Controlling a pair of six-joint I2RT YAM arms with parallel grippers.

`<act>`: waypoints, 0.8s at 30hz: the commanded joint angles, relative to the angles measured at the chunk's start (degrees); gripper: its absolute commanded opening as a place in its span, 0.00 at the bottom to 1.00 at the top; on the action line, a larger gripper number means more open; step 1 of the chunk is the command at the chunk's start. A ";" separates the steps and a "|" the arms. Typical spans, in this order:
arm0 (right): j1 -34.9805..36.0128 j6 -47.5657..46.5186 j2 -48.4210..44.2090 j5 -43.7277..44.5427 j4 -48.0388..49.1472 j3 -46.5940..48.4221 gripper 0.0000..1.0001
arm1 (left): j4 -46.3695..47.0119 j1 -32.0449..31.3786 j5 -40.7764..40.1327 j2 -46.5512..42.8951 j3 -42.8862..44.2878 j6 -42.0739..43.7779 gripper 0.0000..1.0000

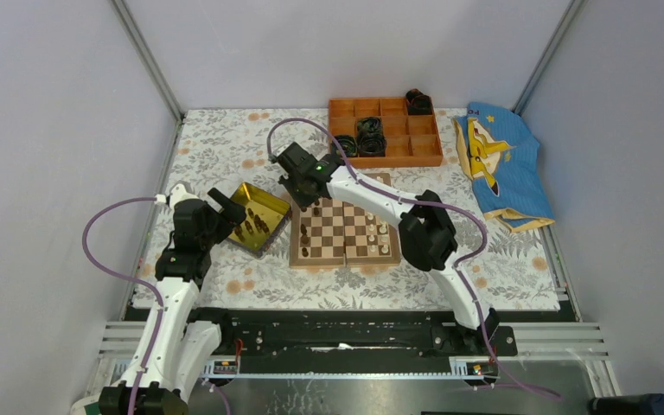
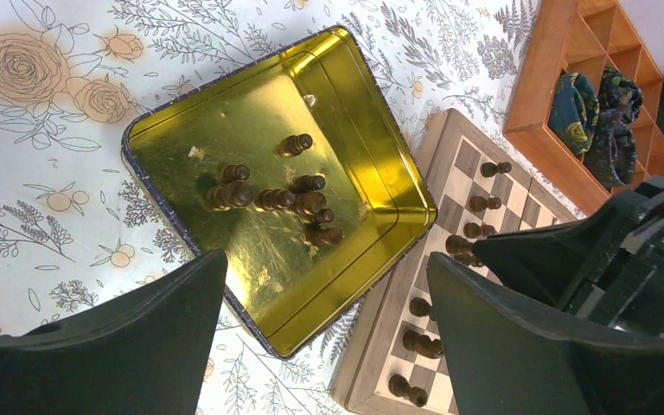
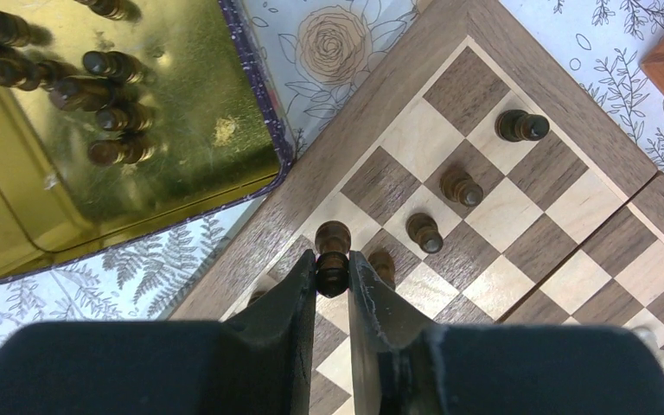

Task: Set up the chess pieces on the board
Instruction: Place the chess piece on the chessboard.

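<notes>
- A dark chess piece (image 3: 333, 235) is pinched in the right gripper (image 3: 332, 266), which is clenched on it. It looks upright, base down.
- It sits straight over the board (image 3: 415, 82), at the edge nearest the gold tray (image 2: 346, 104) and just beside the standing dark pieces (image 3: 461, 186). I cannot tell whether it touches a square.
- The left gripper (image 2: 324, 268) hovers released and empty above the loose dark pieces (image 2: 268, 199) in the tray.
- The print on the arm housing is too blurred to read.

Dark chess pieces (image 3: 461, 186) stand upright on the checkered board (image 3: 398, 95) (pale ones opposite).
</notes>
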 commanded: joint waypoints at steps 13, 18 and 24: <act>-1.10 -1.66 3.82 2.11 -2.11 5.30 0.00 | 3.37 -0.24 1.33 0.33 -0.26 0.30 0.93; -1.29 -1.55 3.95 2.00 -2.04 4.86 0.01 | 3.41 -0.24 1.35 0.41 -0.26 0.30 0.93; -1.40 -1.56 3.91 1.45 -1.77 4.29 0.23 | 3.35 -0.24 1.35 0.41 -0.27 0.30 0.93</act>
